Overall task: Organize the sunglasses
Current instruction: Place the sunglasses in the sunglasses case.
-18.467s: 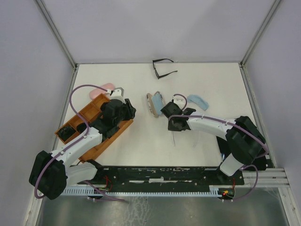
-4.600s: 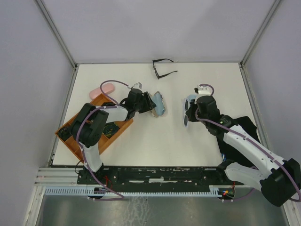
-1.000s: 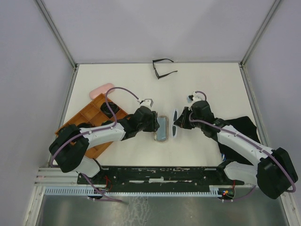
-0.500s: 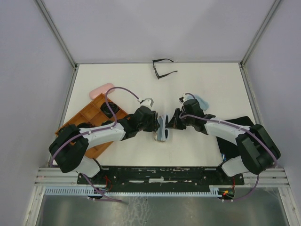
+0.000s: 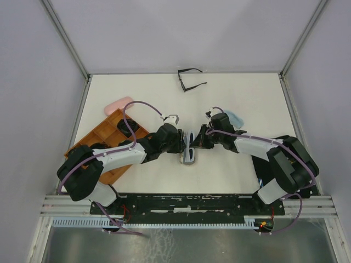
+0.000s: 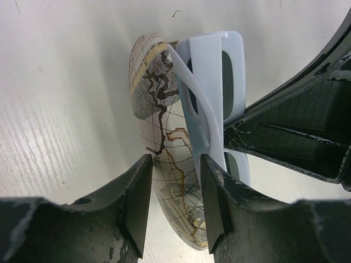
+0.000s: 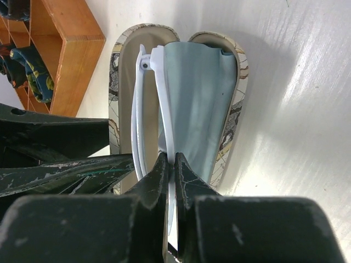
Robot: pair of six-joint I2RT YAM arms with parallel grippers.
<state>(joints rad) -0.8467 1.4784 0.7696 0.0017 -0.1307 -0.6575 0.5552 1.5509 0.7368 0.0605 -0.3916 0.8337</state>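
Moved since 1 s ago: R arm came up to L arm at table centre; R arm carried the white sunglasses left from beside the case to its mouth. Case itself hasn't shifted.
Step in hand: loading white-framed sunglasses into the open map-print case; looks still outside, at the mouth, my read.
Sunglasses pos: folded, on edge at the mouth of the two shell halves, by the pale-blue lining; both lenses are outside the case in the L wrist view.
R gripper: clenched thin on the white frame/temple, nearly fully closed.
L gripper: half-closed around one shell half of the case, bracing it; one finger outside on the print, the other inside the shell.
Other pairs: thin black-frame glasses at far edge of table, well apart, untouched. Dark patterned cloth items sit in the wooden organizer tray at left.
Also: pink case just beyond the tray; light-blue item right of R wrist.
Next move calls for: push glasses in till both lenses clear the rim, R lets go & backs out w/o dragging the temple; L keeps case steady, then shut the lid.
Risk: frame could snag on the lining.
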